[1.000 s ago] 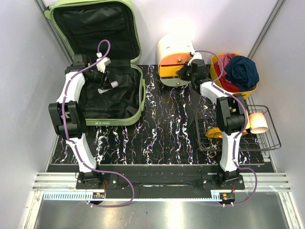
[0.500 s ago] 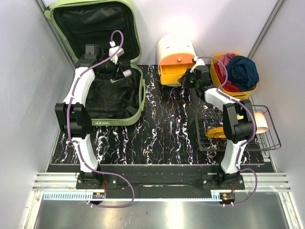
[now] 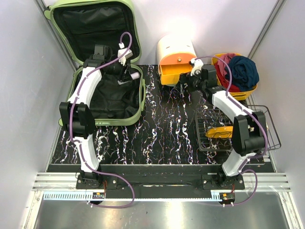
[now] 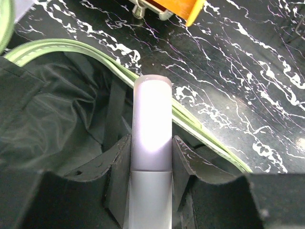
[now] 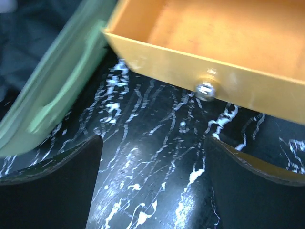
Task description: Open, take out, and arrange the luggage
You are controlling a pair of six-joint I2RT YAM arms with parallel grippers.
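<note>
Now | luggage (image 3: 114, 102) pale green, lid up | left fingers (image 4: 116, 164) clamp tube (image 4: 151, 124) | right fingers (image 5: 47, 176) apart

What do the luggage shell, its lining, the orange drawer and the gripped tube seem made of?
The luggage shell looks like hard moulded plastic, pale green, ribbed rim. Its lining: thin black fabric, likely nylon, creased, faint sheen. The orange drawer: smooth, slightly glossy plastic. The tube in the left gripper: pale lilac, satin; plastic or coated metal, unclear.
</note>
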